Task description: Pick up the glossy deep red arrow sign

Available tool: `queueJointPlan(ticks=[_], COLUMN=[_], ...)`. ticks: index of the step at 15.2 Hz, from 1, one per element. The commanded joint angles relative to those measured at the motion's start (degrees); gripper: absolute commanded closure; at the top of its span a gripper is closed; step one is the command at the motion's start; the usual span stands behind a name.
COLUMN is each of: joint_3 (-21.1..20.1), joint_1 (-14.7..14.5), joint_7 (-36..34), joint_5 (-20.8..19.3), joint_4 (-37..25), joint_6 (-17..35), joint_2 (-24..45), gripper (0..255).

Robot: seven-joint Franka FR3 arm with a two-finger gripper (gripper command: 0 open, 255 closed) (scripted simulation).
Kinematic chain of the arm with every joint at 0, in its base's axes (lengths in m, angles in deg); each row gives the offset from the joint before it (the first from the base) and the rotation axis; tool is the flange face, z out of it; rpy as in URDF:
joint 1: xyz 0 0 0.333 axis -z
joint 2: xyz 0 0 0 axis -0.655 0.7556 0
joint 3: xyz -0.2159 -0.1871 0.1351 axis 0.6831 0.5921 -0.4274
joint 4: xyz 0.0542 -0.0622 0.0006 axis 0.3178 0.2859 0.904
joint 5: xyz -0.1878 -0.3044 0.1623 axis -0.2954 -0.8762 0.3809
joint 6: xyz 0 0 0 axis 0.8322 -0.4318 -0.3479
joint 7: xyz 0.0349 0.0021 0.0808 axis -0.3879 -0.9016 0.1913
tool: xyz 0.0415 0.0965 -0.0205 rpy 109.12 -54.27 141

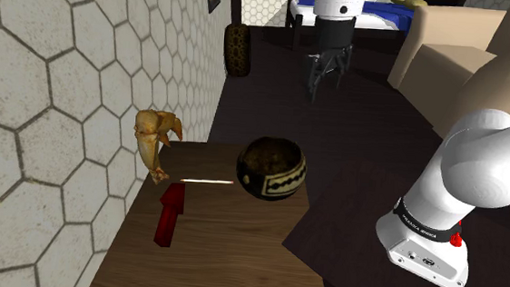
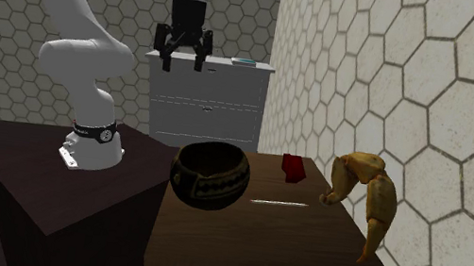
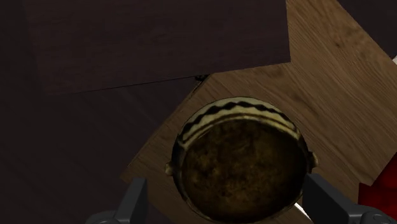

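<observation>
The deep red arrow sign [image 1: 170, 213] lies flat on the wooden table [image 1: 228, 255], near the hexagon-tiled wall, its head pointing away from the shoulder camera. In the second exterior view the arrow sign [image 2: 293, 167] sits at the table's far end, to the right of the bowl. My gripper [image 1: 325, 79] hangs high above the table, open and holding nothing. In the wrist view the gripper [image 3: 230, 210] looks straight down on a dark patterned bowl [image 3: 242, 159], and a sliver of the red arrow sign [image 3: 387, 181] shows beyond the right finger [image 3: 327, 200].
The dark bowl [image 1: 272, 167] stands at the table edge nearest my stand [image 1: 348, 235]. An orange-brown curled figure [image 1: 156, 139] lies by the wall, and a thin pale stick [image 1: 207, 181] rests between it and the bowl. A beige sofa [image 1: 459, 50] and a white dresser [image 2: 210, 105] stand farther off.
</observation>
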Motion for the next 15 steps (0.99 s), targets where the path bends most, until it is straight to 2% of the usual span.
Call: queueJointPlan(ticks=[1, 9, 15], joint_3=[-2.75, -13.63, -21.66], joint_1=[-0.52, -1.16, 0.26], joint_7=[-3.94, -19.09, -32.08], joint_5=[1.63, 5.08, 2.47], joint_4=[1.17, 0.56, -3.88], joint_6=[3.30, 15.46, 24.02], joint_2=[1.55, 12.26, 24.34], gripper=[0, 0, 0])
